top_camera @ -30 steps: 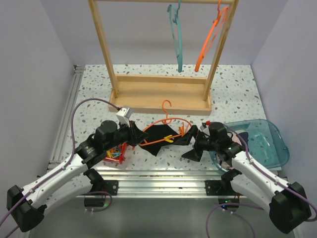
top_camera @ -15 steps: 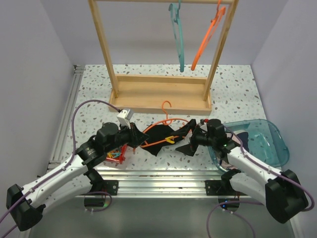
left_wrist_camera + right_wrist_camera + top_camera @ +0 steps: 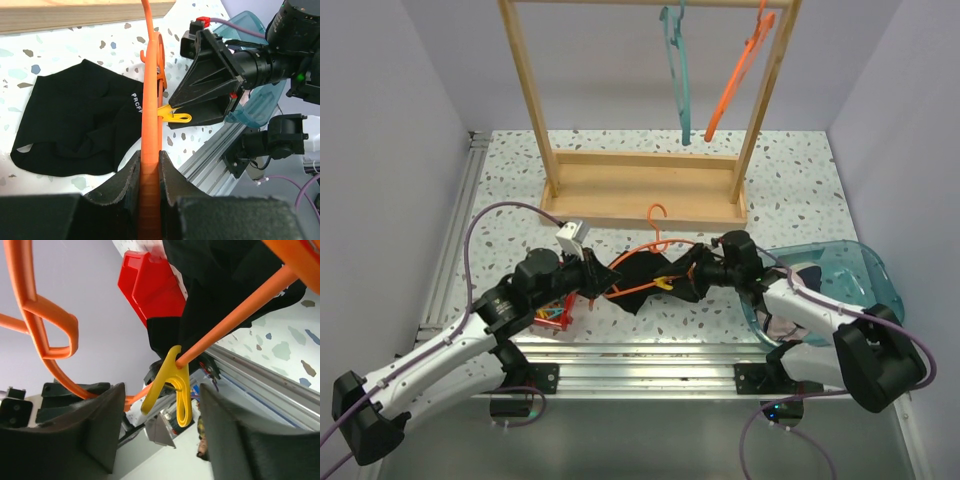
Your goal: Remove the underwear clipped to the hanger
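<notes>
Left claw [image 3: 150,167] is clamping the hanger [image 3: 149,90] bar, pinning it steady for the other arm. Right claw [image 3: 161,390] is straddling the yellow clip [image 3: 175,116], jaws wide, probably to squeeze it. Black briefs [image 3: 75,120] are hanging over table [image 3: 790,180] middle, clipped on

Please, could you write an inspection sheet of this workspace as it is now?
Surface: speckled table, no spill seen.
Job's things: black underwear hangs down, fastened to the orange hanger by a yellow clip; some fabric lies in the teal bin.
Clutter: red tray with small coloured items under the left arm.
Grippers: left gripper shut on the orange hanger; right gripper open, jaws either side of the yellow clip.
Cables: purple cable arcs above the table beside the left arm.
Surroundings: wooden rack carrying a teal hanger and a spare orange hanger.
</notes>
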Controlling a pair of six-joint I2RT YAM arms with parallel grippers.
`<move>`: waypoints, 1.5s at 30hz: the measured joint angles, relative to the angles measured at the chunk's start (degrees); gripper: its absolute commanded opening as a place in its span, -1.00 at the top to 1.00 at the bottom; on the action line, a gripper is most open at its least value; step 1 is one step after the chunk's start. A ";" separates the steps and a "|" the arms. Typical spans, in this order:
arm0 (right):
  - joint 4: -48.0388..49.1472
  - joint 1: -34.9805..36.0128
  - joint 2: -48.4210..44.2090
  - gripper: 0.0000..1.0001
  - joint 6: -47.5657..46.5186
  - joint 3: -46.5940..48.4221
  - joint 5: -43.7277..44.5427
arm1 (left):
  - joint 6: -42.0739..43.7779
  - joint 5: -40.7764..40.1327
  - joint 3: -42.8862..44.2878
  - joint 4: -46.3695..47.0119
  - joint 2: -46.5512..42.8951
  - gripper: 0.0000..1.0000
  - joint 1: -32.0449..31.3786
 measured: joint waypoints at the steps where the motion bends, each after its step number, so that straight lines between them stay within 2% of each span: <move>1: 0.46 0.15 0.48 0.21 0.15 0.09 0.00 | -0.02 -0.11 -0.02 -0.02 -0.15 1.00 0.00; 2: 0.61 0.28 0.79 0.47 0.24 0.09 -0.02 | -0.15 -0.20 0.00 -0.02 -0.31 1.00 0.00; 3: 0.63 0.39 0.85 0.99 0.35 0.09 -0.07 | -0.20 -0.35 0.00 -0.02 -0.50 1.00 -0.02; 9: 0.20 0.52 -1.18 1.00 0.59 -0.02 -0.26 | -0.37 -1.66 0.00 -0.11 -1.14 1.00 -0.04; 19: 0.61 0.52 -12.20 1.00 -1.07 -2.19 -2.27 | -0.33 -2.86 0.02 0.00 1.01 1.00 -0.28; 22: -3.89 0.66 -12.81 1.00 -7.34 -0.11 -4.57 | 0.13 -4.48 1.18 -1.01 1.55 1.00 -0.28; 26: -13.88 2.03 -12.76 1.00 -19.17 7.87 -7.08 | 2.32 -7.93 6.25 -3.87 1.44 1.00 -0.33; 31: -16.76 4.79 -12.74 1.00 -27.06 13.03 -9.84 | 4.92 -11.50 14.56 -8.39 -0.13 1.00 -0.33; 35: -16.94 9.20 -10.75 1.00 -29.66 14.10 -10.80 | 6.05 -15.10 18.18 -12.63 -4.24 1.00 -0.33; 40: -17.29 17.05 -3.43 1.00 -32.59 18.82 -9.86 | 6.08 -22.60 22.25 -20.90 -8.81 1.00 -0.33; 45: -16.59 23.54 5.86 1.00 -34.01 24.83 -4.20 | 6.01 -29.62 24.22 -27.28 -11.19 1.00 -0.33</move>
